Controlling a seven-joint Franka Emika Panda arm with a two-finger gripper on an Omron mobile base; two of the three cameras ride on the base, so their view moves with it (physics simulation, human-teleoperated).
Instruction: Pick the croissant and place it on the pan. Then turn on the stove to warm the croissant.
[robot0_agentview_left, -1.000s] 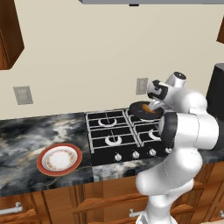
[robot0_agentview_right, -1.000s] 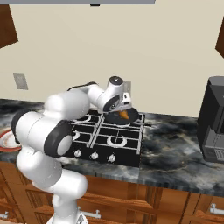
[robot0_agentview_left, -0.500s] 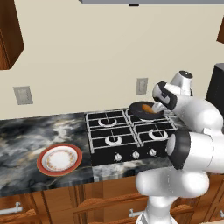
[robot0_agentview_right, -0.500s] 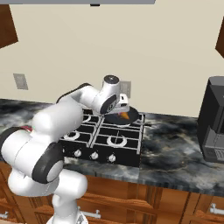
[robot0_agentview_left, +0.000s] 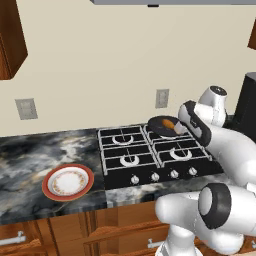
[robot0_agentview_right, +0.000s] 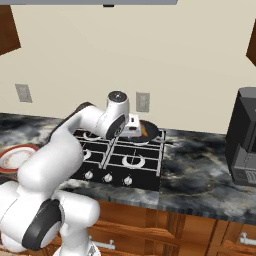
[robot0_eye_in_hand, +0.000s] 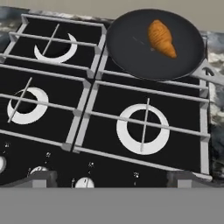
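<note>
Orange-tan croissant lay inside the pan, toward its right side, pan sitting on the far right burner of the stove. Claw was spread wide and empty, hovering above the stove's near right burner, well apart from the pan. Red-rimmed plate sat on the marble counter left of the stove; silver knobs lined the stove's near edge.

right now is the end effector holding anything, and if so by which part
Nothing is held. The end effector is open and empty above the stove, and the croissant lies free in the pan.
</note>
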